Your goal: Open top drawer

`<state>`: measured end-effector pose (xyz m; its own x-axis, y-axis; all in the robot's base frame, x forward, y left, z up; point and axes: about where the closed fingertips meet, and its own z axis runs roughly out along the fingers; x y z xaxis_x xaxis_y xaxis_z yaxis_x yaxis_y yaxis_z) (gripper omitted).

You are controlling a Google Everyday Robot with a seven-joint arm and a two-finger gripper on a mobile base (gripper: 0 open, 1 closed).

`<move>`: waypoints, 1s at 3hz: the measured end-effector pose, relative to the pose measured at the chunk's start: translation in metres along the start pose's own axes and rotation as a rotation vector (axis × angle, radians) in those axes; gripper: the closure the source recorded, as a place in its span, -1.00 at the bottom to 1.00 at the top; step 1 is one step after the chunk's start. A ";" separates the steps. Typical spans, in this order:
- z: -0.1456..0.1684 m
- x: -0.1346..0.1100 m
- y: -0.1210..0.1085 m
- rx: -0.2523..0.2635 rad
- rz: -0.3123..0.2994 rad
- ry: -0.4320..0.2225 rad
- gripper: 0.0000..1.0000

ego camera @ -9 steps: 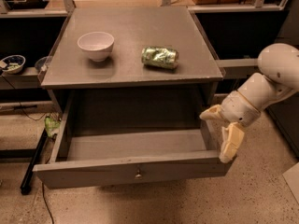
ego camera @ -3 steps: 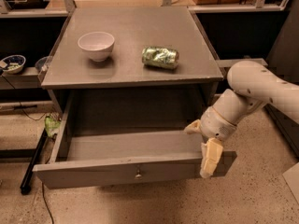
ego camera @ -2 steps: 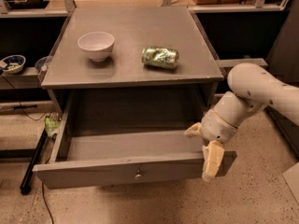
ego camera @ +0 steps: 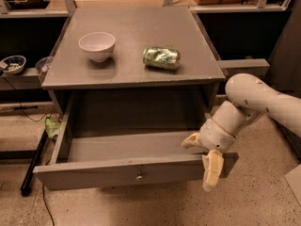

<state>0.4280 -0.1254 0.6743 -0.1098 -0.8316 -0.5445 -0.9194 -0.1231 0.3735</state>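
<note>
The top drawer [ego camera: 94, 173] is the wide grey one under the table top. It stands pulled far out, and its deep grey box shows empty. Its small metal knob [ego camera: 139, 174] sits at the centre of the flat front. My gripper [ego camera: 202, 155] is at the right end of the drawer front, on the white arm [ego camera: 254, 100] that comes in from the right. One finger [ego camera: 212, 171] hangs down outside the front and the other [ego camera: 190, 141] lies inside the box. They straddle the front panel, spread apart. No other drawers show.
On the grey table top [ego camera: 131, 36] stand a white bowl [ego camera: 97, 45] at the left and a crushed green can [ego camera: 162, 58] lying on its side at the right. Dark shelving runs behind, with a small bowl [ego camera: 12, 63] at the far left. The floor is speckled.
Since three seconds ago my gripper has moved down and left from beside the drawer onto the right end of its front. In the last second it has hardly moved. The drawer stays out.
</note>
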 end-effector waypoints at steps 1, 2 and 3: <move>0.003 0.001 0.011 -0.042 -0.020 -0.020 -1.00; -0.001 0.005 0.036 -0.104 -0.038 -0.074 -1.00; -0.007 0.006 0.051 -0.131 -0.056 -0.101 -1.00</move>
<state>0.3831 -0.1406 0.6954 -0.1029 -0.7633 -0.6378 -0.8690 -0.2430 0.4310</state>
